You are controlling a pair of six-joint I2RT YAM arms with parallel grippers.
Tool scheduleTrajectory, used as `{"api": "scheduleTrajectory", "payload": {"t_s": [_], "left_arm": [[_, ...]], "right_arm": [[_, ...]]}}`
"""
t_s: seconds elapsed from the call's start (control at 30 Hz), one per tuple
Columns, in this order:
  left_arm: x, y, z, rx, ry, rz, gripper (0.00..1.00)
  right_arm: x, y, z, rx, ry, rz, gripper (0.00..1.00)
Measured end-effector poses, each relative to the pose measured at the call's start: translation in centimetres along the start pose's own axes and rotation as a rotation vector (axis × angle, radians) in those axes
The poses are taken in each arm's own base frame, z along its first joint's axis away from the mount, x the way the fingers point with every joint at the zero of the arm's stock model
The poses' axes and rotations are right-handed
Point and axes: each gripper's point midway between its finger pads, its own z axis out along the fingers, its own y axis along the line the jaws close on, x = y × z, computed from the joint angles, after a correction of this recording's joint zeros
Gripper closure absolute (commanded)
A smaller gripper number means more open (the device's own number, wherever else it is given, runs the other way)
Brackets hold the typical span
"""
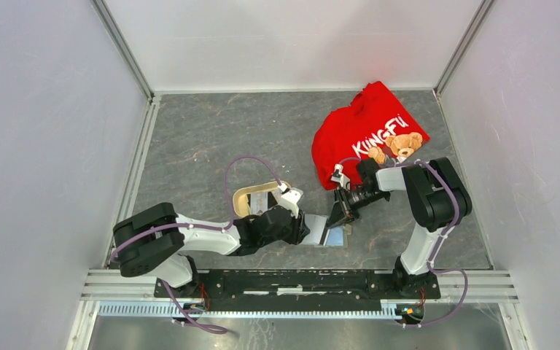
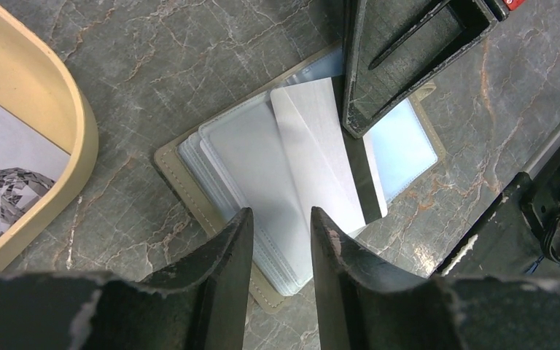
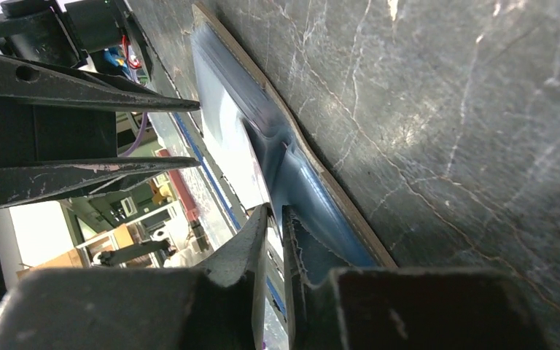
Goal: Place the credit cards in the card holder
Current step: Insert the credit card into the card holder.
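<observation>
Wallet lies open on the grey table, near the beige tray, between my two pincers. A pale card with a dark stripe rests slantwise across its shiny pockets. My left pincer hangs over the near edge, jaws parted, gripping nothing. My right pincer is down at the far pocket, fingers almost together; whether they pinch a leaf I cannot tell.

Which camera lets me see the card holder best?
The left wrist view. It looks almost straight down on the open card holder, so its shiny pockets and the pale card on it show clearly. The top view shows only a tiny, far-off bit of it. The right wrist view sees it from the side, close up and blurry.
</observation>
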Motion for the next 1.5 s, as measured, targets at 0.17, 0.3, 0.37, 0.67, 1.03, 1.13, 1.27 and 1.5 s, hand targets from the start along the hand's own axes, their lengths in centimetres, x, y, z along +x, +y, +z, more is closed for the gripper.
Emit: {"api": "scheduleTrajectory", "payload": {"t_s": [0.17, 0.3, 0.37, 0.67, 1.03, 1.13, 1.27, 1.5], "left_arm": [[0.1, 0.1, -0.1, 0.000, 0.001, 0.000, 0.57], [0.0, 0.1, -0.3, 0.003, -0.003, 0.000, 0.55], [-0.3, -0.1, -0.5, 0.010, -0.011, -0.002, 0.54], [-2.0, -2.9, -1.5, 0.018, -0.044, 0.075, 0.50], [-0.8, -7.2, 0.1, 0.051, -0.024, 0.146, 0.58], [-0.5, -7.9, 0.6, 0.075, -0.018, 0.143, 0.60], [-0.1, -9.3, 1.6, 0.116, -0.010, 0.122, 0.60], [1.0, -10.0, 4.0, 0.105, 0.023, 0.101, 0.61]], "right_arm": [[0.0, 0.0, 0.0, 0.001, 0.004, -0.019, 0.91], [0.1, 0.1, 0.0, 0.000, 0.008, -0.019, 0.79], [0.1, 0.1, 0.1, 0.000, 0.011, -0.021, 0.76], [0.1, 0.4, 0.1, -0.014, 0.014, -0.033, 0.66], [0.0, 0.7, 0.0, -0.021, 0.013, -0.050, 0.61], [0.0, 0.7, 0.0, -0.021, 0.012, -0.055, 0.60], [-0.1, 0.7, 0.0, -0.022, 0.012, -0.056, 0.60], [-0.1, 0.9, -0.1, -0.019, 0.008, -0.067, 0.58]]}}
